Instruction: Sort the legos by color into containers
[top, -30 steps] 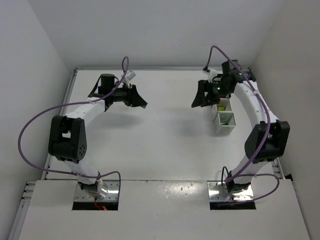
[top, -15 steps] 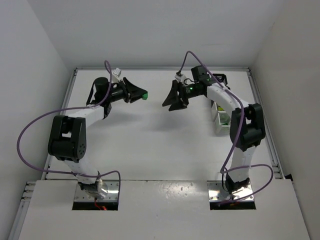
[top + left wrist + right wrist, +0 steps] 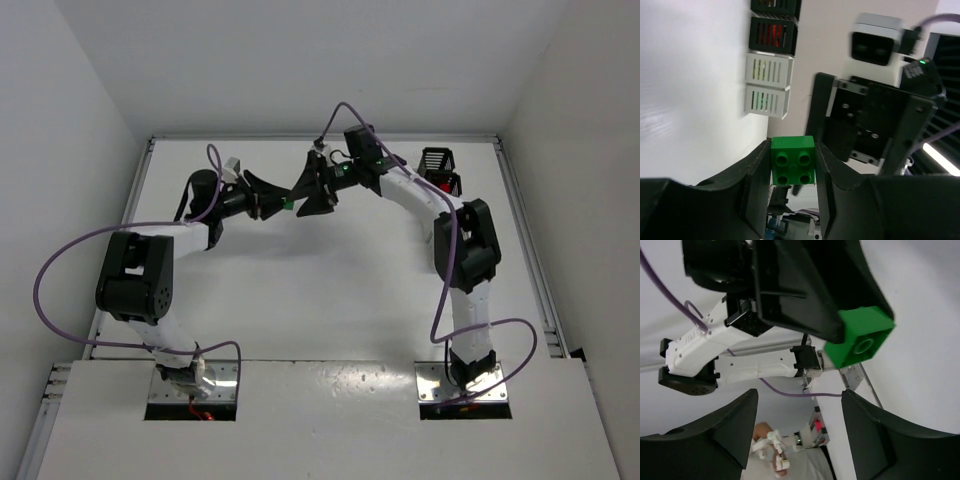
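- The left gripper [image 3: 793,150] pinches a green lego [image 3: 792,162] between its fingertips, studs facing its wrist camera.
- The right gripper [image 3: 799,397] is spread wide and holds nothing. It faces the brick from just beside it (both are raised over the far middle of the table [image 3: 330,300]).
- Four slatted containers [image 3: 769,70] stand in a row at the far right, two black and two white. Red shows in one black bin [image 3: 773,34].
- From above, the right arm covers the white pair.
- The table is white, with white walls around it.
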You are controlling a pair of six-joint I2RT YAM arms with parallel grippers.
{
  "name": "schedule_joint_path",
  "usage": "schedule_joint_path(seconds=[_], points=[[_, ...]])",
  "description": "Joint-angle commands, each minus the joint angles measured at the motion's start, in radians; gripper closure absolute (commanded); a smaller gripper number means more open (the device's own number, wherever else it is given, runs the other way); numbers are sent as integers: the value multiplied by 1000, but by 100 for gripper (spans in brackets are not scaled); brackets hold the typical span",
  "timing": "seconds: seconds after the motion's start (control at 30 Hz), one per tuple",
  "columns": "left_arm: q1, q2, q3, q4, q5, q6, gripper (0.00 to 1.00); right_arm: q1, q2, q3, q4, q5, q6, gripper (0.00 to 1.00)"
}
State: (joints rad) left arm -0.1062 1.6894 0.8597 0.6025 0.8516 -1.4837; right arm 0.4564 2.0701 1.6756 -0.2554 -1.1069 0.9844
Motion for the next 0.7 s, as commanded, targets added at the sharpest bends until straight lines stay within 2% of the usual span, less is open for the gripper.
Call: schedule_joint_path(seconds=[0.0, 0.17, 0.47, 0.6, 0.67], points=[[-7, -8, 1, 120, 7, -88, 100, 10, 30, 38, 62, -25, 121, 32], [3, 13, -34, 247, 17, -210, 100, 19, 70, 42, 99, -44, 161, 32], [2, 23, -34, 256, 27, -245, 100, 28, 119, 121, 142, -44, 181, 32], [2, 23, -34, 247, 27, -245, 100, 28, 130, 130, 154, -53, 181, 40], [2, 23, -43, 247, 27, -236, 100, 28, 130, 130, 154, -53, 181, 48]])
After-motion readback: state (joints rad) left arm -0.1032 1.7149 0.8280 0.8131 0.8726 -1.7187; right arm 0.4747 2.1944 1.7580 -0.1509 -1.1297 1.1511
